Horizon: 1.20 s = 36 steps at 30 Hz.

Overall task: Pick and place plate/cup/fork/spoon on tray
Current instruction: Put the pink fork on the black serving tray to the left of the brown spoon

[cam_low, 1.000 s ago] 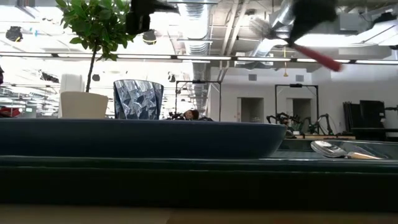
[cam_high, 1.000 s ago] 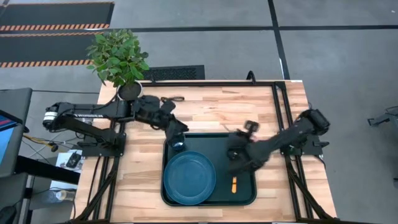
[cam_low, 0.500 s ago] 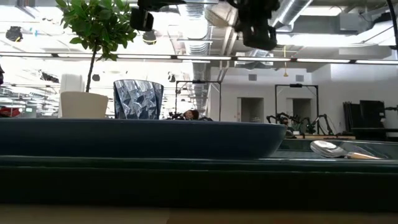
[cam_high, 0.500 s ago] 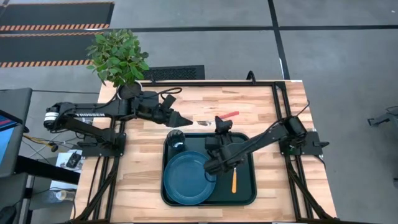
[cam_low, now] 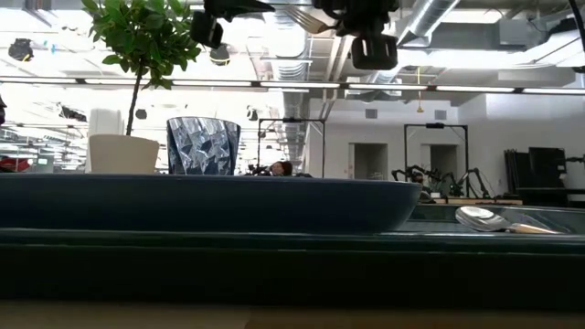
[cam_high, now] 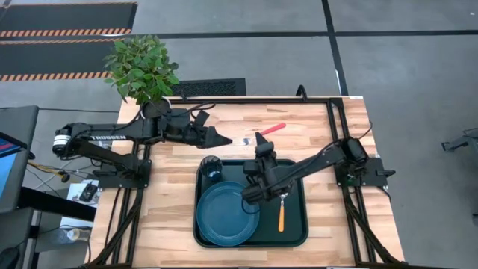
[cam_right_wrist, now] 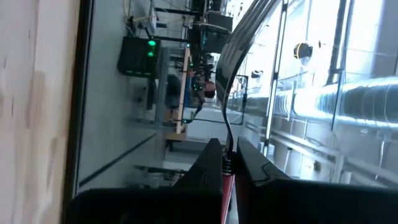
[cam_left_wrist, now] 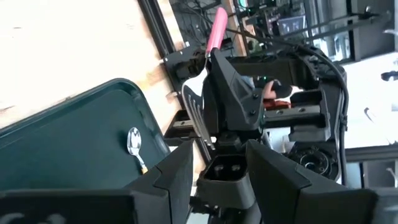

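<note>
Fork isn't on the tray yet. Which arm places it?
Left. The right gripper is shut on the fork, held up just behind the tray; the left gripper is open, ready to take it over.

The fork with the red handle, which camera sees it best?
The high view: the fork shows whole, held up by the right gripper beyond the tray. The left wrist view shows its tines and pink-red handle behind that gripper. The right wrist view shows its head and neck close up, but only a bit of the red handle; the low view, just tines.
</note>
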Each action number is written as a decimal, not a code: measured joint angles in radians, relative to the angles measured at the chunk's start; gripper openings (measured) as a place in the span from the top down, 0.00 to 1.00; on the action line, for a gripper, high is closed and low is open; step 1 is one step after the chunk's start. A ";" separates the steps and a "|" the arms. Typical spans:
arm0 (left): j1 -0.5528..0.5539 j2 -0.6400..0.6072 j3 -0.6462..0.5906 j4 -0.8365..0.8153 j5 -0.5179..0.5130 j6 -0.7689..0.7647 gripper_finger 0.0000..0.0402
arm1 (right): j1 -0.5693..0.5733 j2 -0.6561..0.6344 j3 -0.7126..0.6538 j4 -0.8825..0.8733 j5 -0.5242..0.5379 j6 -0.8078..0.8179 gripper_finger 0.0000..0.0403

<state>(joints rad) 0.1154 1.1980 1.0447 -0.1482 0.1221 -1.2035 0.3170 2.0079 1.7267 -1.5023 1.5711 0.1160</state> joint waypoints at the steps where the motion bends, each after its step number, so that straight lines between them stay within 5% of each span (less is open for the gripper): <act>1: 0.000 0.000 0.000 0.000 -0.005 -0.011 0.66 | -0.002 0.000 0.000 0.003 0.000 -0.017 0.97; 23: 0.068 0.076 0.000 0.034 -0.012 -0.051 0.66 | -0.025 0.000 0.000 0.052 0.000 -0.070 0.95; 36: 0.074 0.130 0.000 0.110 0.070 -0.080 0.66 | -0.037 0.000 0.000 0.053 0.000 -0.071 0.95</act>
<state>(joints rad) 0.1890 1.3277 1.0443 -0.0378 0.1924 -1.2836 0.2803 2.0083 1.7267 -1.4495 1.5711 0.0447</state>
